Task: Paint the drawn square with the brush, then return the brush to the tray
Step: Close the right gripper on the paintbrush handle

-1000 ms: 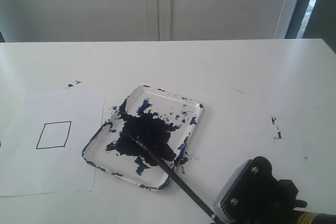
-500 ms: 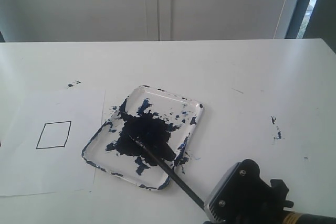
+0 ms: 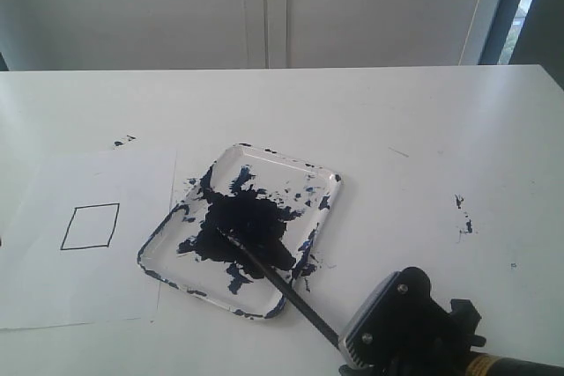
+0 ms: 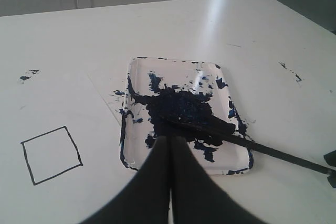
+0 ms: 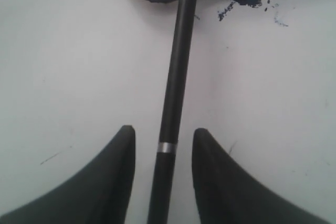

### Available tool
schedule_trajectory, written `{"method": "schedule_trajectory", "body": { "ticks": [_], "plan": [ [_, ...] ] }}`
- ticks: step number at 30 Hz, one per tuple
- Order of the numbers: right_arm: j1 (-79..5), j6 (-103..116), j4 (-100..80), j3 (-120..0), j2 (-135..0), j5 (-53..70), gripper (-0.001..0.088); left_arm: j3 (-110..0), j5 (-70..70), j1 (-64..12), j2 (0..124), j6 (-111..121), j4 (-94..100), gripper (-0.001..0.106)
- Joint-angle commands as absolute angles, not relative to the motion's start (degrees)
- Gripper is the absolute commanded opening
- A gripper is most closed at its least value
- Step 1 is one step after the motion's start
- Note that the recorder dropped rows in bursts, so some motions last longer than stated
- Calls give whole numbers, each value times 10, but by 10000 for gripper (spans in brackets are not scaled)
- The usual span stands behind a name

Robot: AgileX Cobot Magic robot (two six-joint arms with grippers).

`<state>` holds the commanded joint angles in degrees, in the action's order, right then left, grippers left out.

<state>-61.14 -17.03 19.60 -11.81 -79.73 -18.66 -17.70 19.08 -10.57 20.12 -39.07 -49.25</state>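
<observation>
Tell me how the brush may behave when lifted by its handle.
The brush is a straight thin rod, so probably stiff and light. Its smooth round handle may roll or slip in the open right gripper. Its tip lies in paint on the tray, so it may drip.

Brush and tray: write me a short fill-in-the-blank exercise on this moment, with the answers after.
The drawn square has ____ paint inside. The brush lies with its ____ in the paint blot of the tray. The right gripper has its fingers ____, one on each side of the brush handle. The left gripper has its fingers ____.
Missing: no; tip; open; shut.
</observation>
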Motion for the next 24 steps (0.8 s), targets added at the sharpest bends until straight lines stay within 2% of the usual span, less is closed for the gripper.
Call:
{"method": "schedule_trajectory", "body": {
  "ticks": [12, 13, 15, 17, 18, 24],
  "plan": [
    [-611, -170, 199, -118, -824, -202, 347, -177, 191, -106, 201, -391, -492, 0],
    [-611, -170, 199, -118, -825, -206, 328, -177, 191, -106, 201, -391, -492, 0],
    [-611, -170, 199, -119, -825, -212, 226, -177, 191, -106, 201, -391, -492, 0],
    [-611, -170, 199, -119, -825, -217, 98, -177, 191, -106, 201, -391, -492, 0],
    [-611, -170, 209, -119, -825, -221, 6, -177, 191, -106, 201, -391, -492, 0],
    [-611, -164, 211, -119, -816, -237, 0, -177, 191, -106, 201, -391, -492, 0]
  ]
}}
